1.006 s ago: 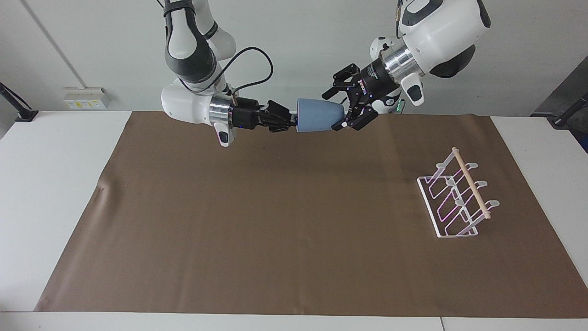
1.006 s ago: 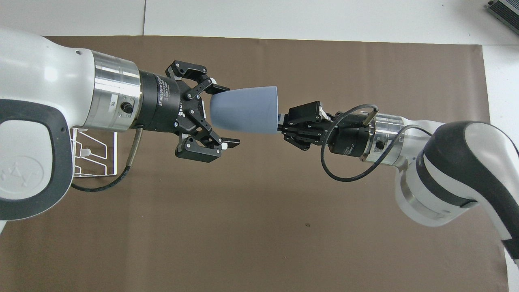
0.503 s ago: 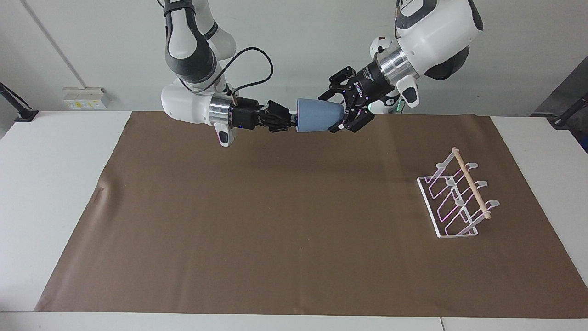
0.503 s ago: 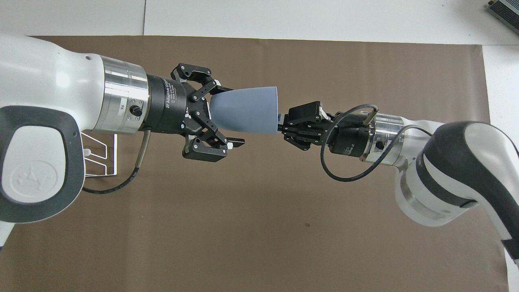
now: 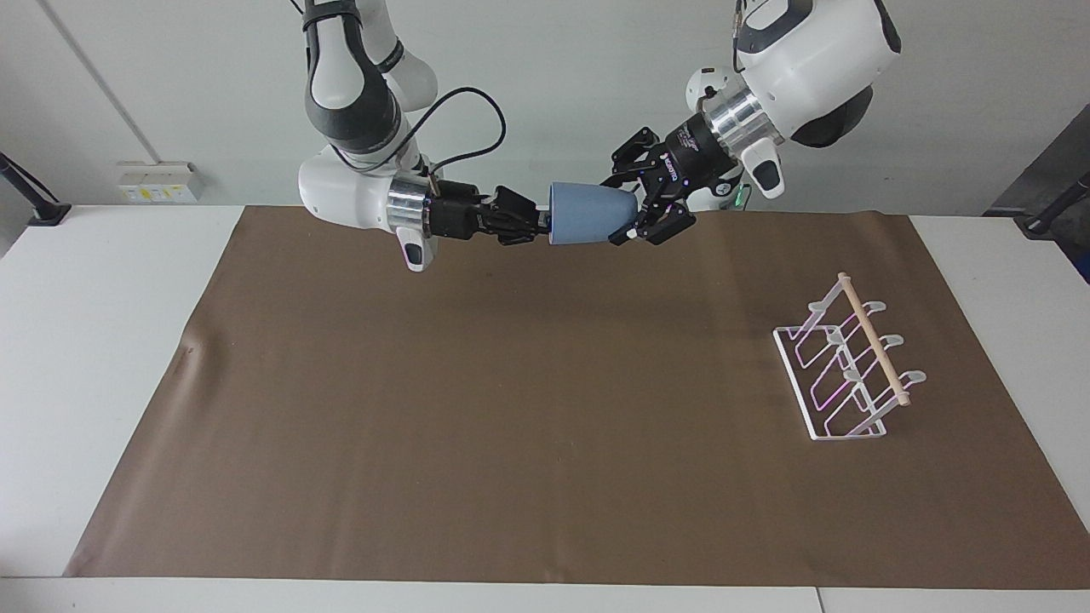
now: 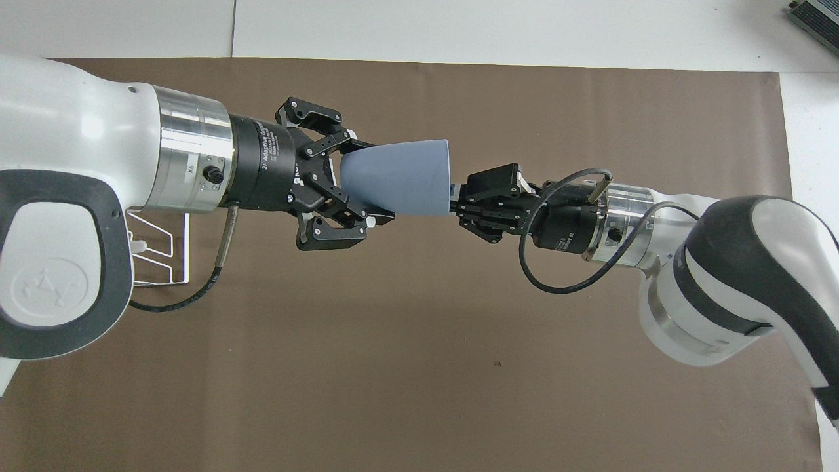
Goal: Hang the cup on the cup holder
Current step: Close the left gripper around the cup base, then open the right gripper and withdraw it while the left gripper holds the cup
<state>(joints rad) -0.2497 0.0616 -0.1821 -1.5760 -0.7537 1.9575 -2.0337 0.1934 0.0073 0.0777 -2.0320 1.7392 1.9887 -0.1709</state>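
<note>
We find the small light-blue plastic tumbler, the cup [image 5: 589, 214], lying on its side in the air above the brown mat [image 5: 528, 409], well in from the edge nearest the robots, its wide mouth turned toward the right arm and its narrower base toward the left arm. The right gripper [image 5: 540, 226] pinches the rim of the mouth with its fingertips closed on the wall, as we see in the overhead view at the cup [image 6: 400, 178] and the right gripper [image 6: 454, 204]. The left gripper [image 5: 637, 207] has its two fingers closing around the tapered base, one on each flank, but does not yet clasp the cup; we thus read the tumbler as held by the right gripper alone. The small white wire rack with slanted loops and a light wooden dowel along its top, the cup holder [image 5: 843, 366], stands on the mat toward the left arm's end of the table, well apart from the cup. In the overhead view the left arm's forearm covers most of the cup holder [image 6: 157, 246], leaving only part of its wire base showing. A black cable [image 5: 464, 128] loops above the right wrist. The white table [image 5: 94, 340] borders the mat on all sides but the robots' side.
</note>
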